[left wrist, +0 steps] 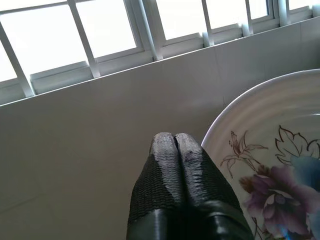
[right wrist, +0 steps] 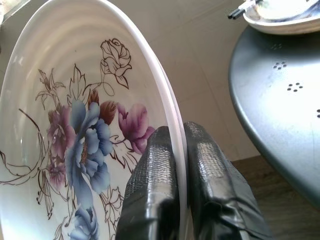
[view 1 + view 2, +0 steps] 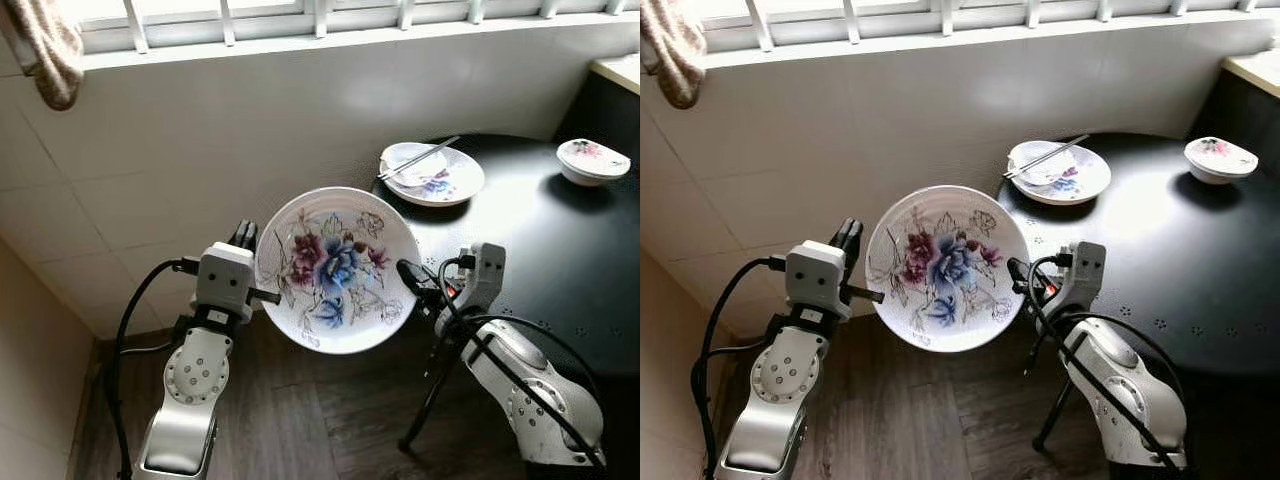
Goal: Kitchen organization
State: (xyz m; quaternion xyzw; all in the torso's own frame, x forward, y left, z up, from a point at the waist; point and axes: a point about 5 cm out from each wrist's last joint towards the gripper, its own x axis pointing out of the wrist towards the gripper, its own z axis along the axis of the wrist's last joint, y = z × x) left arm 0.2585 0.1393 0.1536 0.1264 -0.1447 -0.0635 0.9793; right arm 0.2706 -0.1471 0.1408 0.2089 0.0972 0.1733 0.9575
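Left gripper (image 3: pixel 243 236) sat pressed shut just beside the floral plate (image 3: pixel 338 268), seemingly empty. Glazed, stiff and breakable, that plate hung over the floor off the black table (image 3: pixel 560 260); its rim looked the best hold. Right gripper (image 2: pixel 181 150) pinched that rim, fingers nearly closed.

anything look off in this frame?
Only the floral plate: it's held off the black table, tipped almost on edge, pinched at the rim by the right end effector. Left end effector sits closed beside it.
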